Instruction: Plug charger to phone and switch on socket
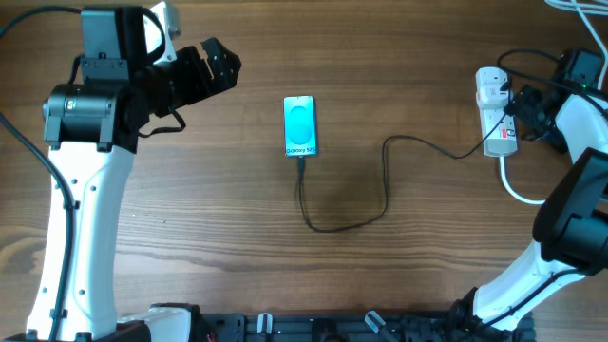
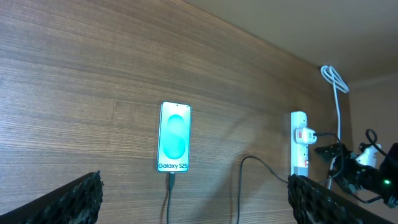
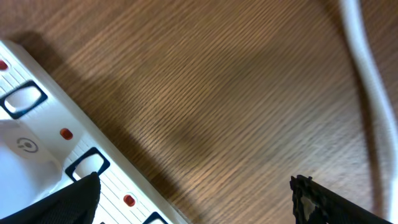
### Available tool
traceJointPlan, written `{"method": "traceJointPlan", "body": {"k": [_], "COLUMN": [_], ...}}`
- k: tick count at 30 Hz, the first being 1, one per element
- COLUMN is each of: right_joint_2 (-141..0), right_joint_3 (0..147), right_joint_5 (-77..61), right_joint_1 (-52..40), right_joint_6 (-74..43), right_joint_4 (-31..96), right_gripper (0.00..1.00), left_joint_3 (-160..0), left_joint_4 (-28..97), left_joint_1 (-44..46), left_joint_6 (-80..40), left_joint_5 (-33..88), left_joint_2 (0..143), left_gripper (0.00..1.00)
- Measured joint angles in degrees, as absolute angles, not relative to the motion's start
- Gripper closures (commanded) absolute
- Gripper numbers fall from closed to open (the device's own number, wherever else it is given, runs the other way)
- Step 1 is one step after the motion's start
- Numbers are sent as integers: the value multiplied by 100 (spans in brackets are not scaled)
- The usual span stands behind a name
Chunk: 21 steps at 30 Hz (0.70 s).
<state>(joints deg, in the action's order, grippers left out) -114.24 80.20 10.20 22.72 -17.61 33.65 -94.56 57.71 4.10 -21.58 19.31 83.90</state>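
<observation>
Overhead: the phone (image 1: 300, 124) lies screen-up mid-table, and the charger (image 1: 351, 214) loops from its bottom edge over to the socket (image 1: 495, 112) on the right. The left gripper (image 1: 221, 65) is well off to the phone's left, while the right gripper (image 1: 520, 104) is right by the socket. Left wrist: fingers (image 2: 68, 199) spread wide. Right wrist: fingers (image 3: 68, 202) wide apart too, one over the socket.

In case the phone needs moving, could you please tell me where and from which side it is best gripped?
The phone lies flat, screen up, and is narrow across, so probably grip its two long edges near the middle, coming down from above. The cable meets its lettered short end; keep clear there.
</observation>
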Motion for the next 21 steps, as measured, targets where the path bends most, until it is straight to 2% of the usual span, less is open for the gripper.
{"method": "traceJointPlan", "body": {"k": [21], "right_joint_2": [-11695], "right_joint_3": [8031], "right_joint_5": [499], "right_joint_1": [2327], "right_joint_6": [-1940], "right_joint_4": [3052], "right_gripper": [1], "left_joint_3": [-9456], "left_joint_4": [5771], "left_joint_1": [410], "left_joint_6": [-2158], "left_joint_5": [1931], "left_joint_2": [8390], "left_gripper": [0]}}
